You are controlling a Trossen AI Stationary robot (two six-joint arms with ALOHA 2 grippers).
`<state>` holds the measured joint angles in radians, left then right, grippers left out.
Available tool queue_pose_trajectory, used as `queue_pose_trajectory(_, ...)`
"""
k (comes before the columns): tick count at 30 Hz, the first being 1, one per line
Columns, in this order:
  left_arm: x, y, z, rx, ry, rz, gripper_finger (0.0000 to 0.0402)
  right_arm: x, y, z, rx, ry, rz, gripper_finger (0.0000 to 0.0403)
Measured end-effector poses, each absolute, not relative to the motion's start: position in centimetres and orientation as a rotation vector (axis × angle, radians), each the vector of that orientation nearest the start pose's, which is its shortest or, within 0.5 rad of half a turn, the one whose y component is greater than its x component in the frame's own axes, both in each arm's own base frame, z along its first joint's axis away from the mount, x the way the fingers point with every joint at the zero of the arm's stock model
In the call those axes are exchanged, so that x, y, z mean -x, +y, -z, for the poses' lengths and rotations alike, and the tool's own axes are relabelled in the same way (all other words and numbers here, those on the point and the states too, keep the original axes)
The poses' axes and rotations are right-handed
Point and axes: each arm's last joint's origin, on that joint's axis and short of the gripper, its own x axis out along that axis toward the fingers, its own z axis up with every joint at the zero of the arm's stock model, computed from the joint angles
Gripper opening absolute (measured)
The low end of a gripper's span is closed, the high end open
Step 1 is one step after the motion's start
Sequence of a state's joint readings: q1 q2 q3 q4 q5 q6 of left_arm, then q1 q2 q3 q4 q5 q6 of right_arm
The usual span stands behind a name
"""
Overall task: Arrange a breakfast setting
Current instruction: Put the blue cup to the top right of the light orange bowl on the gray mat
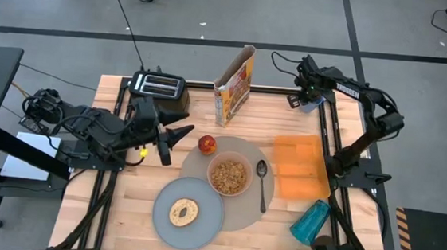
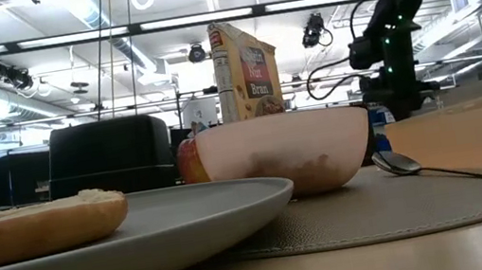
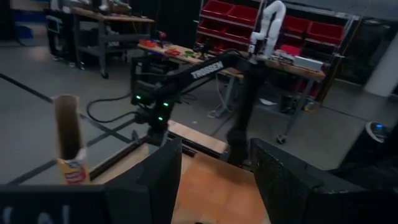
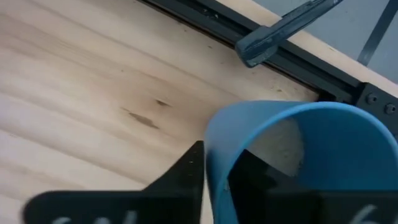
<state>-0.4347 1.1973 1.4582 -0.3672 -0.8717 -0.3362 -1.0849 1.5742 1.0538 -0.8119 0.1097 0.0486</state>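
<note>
High view, right gripper (image 1: 312,102): clamped on light-blue cup (image 4: 292,149), far right table corner
Left gripper (image 1: 176,135): fingers parted, empty, beside red apple (image 1: 207,144)

A bowl (image 1: 229,176), a spoon (image 1: 262,184) and an apple (image 1: 207,144) are set on the placemat (image 1: 245,210) at the table's (image 1: 113,212) centre. A bagel (image 1: 184,212) is laid on a plate (image 1: 208,220) overlapping the mat's front-left edge. A cereal box (image 1: 234,86) and a toaster (image 1: 161,90) are stood along the back edge.

I saw the wood table (image 1: 121,205) w/ a tan mat (image 1: 242,210), cereal box (image 1: 235,84), toaster (image 1: 161,90) & orange sheet (image 1: 300,167) lying directly on it.
</note>
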Motion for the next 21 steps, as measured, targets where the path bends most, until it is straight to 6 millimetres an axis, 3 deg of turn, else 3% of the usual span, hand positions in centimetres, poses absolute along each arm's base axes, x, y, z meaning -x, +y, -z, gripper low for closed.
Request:
queue_pose_trajectory(4,-21.9,-7.7,-46.2,0.227,0.016,-0.453,0.0197,-13.3,-24.9,-21.0,-0.681,1.209,1.023,0.0020)
queue_pose_trajectory(9,-21.5,-7.5,-46.4,0.204,0.016,-0.451,0.0197,-13.9,-22.6,-23.0,-0.614,1.222,0.941,0.0019)
queue_pose_trajectory(15,-20.5,-6.8,-46.9,0.188,0.005,-0.470,0.0197,-17.1,-15.8,-25.6,-0.485,1.299,0.645,0.0012)
queue_pose_trajectory(21,-20.0,-5.8,-46.9,0.161,0.025,-0.506,0.0197,-21.4,-8.4,-26.4,-0.220,1.278,0.358,0.0012)
